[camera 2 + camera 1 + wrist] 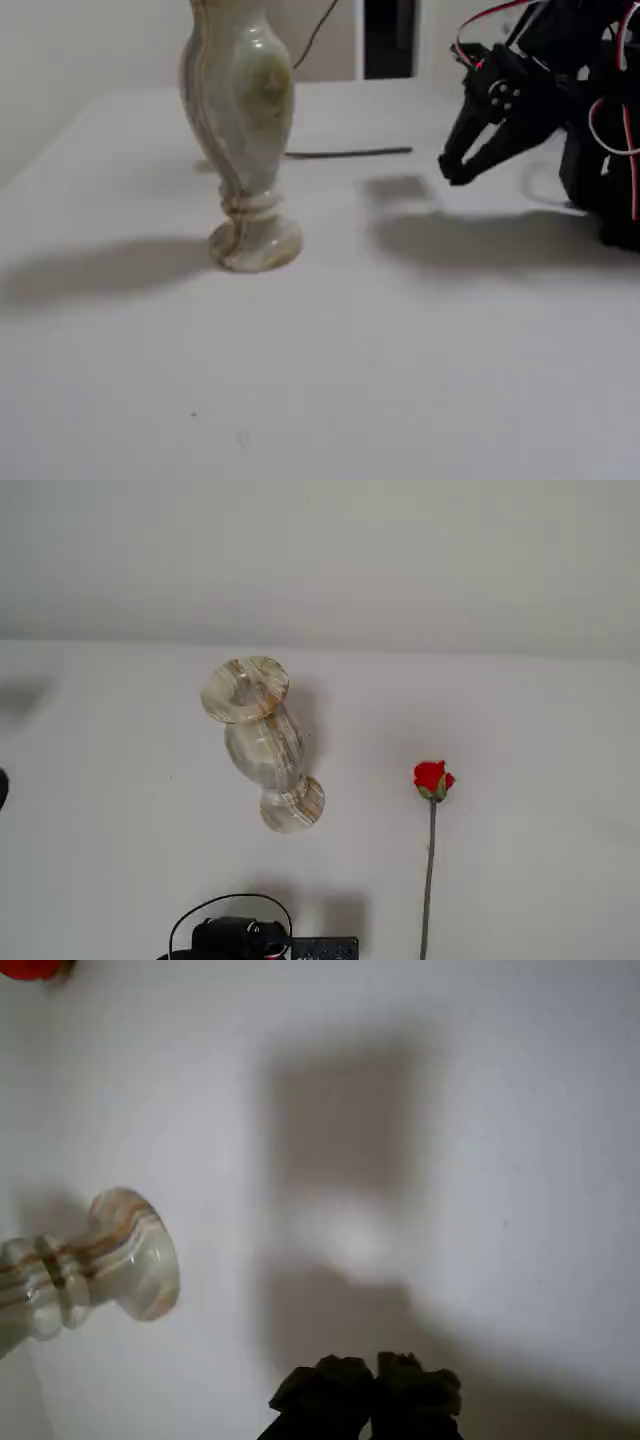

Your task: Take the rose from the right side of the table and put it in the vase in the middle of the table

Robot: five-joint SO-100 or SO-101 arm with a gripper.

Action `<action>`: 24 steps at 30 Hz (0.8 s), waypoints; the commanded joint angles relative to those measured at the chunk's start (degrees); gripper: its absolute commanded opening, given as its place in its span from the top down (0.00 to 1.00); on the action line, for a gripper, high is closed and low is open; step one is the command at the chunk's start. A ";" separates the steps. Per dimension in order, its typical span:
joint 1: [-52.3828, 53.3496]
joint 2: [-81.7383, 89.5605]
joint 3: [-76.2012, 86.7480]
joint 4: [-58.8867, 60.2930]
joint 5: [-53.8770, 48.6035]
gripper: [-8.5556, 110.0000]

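Vase (262, 742) upright on the white table (520, 860); rose (431, 780) lying flat, well apart. Claw (456, 172) closed, empty, held above the table.

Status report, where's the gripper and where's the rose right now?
Gripper shut, empty, above the table. Rose flat on the table, apart from the upright vase. Nothing in the way.

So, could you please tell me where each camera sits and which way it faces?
A fixed view: high up, looking down on the table, vase and rose; gripper end of the arm at the bottom edge.
Wrist view: on the arm, facing down; tool at the bottom, vase foot on the left.
A fixed view: low at table height, side-on; vase left, tool right.
All three show the vase.
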State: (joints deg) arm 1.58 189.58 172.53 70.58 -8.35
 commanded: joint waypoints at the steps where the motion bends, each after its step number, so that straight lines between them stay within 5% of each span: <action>1: 0.62 0.79 -0.18 -0.97 0.44 0.93; 24: -4.04 0.88 -0.18 -0.88 -4.22 0.92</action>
State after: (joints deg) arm -0.44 189.58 172.53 70.58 -10.55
